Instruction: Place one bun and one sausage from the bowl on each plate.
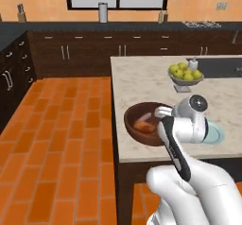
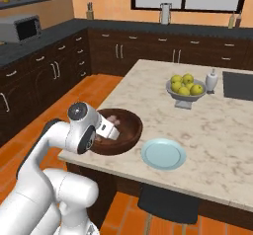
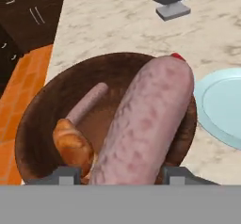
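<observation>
Leftward, hand (image 1: 158, 117) over brown bowl (image 1: 134, 127) at the counter (image 1: 142, 77) edge, rightward, pale blue plate (image 2: 163, 154) just beside the bowl, up close, hand clenched around a sausage (image 3: 146, 124) above the bowl, bun (image 3: 73, 145) and second sausage (image 3: 87, 105) inside.

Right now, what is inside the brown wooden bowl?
The bowl holds a bun, a sausage lying on its floor, and a big sausage between the hand's fingers. That sausage covers whatever lies beneath it.

Glossy white arm (image 1: 189, 181), dark joints
</observation>
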You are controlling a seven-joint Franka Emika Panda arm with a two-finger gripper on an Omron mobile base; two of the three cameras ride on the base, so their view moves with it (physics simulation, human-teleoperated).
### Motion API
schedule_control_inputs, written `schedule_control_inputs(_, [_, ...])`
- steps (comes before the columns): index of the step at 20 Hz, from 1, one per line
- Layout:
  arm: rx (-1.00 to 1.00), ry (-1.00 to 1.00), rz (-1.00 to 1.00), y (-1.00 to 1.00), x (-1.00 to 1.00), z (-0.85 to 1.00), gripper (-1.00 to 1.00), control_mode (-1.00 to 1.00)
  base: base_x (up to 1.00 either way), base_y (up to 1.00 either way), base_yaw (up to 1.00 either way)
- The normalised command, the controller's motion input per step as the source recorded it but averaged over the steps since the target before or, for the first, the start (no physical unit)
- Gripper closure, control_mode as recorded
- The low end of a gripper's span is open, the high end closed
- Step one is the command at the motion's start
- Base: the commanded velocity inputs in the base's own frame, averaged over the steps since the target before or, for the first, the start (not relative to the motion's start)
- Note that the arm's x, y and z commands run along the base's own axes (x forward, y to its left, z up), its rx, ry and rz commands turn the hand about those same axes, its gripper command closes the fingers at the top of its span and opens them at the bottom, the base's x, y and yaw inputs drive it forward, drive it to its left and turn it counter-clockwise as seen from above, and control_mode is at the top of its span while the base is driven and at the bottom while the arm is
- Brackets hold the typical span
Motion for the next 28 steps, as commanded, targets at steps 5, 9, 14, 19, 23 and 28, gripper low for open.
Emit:
schedule_control_inputs(5, [0.00,0.00,0.00,0.00,0.00,0.00,1.00,1.00,-0.64,-0.58,-0.09])
schedule_control_inputs(9, [0.00,0.00,0.00,0.00,0.00,0.00,1.00,1.00,0.44,-1.00,-0.25])
schedule_control_inputs(14, [0.00,0.00,0.00,0.00,0.00,0.00,1.00,1.00,0.58,-1.00,-0.22])
schedule_control_inputs(19, [0.00,0.00,0.00,0.00,0.00,0.00,1.00,1.00,-0.09,-1.00,-0.25])
schedule_control_inputs(23, [0.00,0.00,0.00,0.00,0.00,0.00,1.00,1.00,0.28,-1.00,-0.21])
schedule_control_inputs(28, [0.02,0.12,-0.13,-0.08,0.35,-0.13,1.00,-1.00,0.58,-0.30,-0.01])
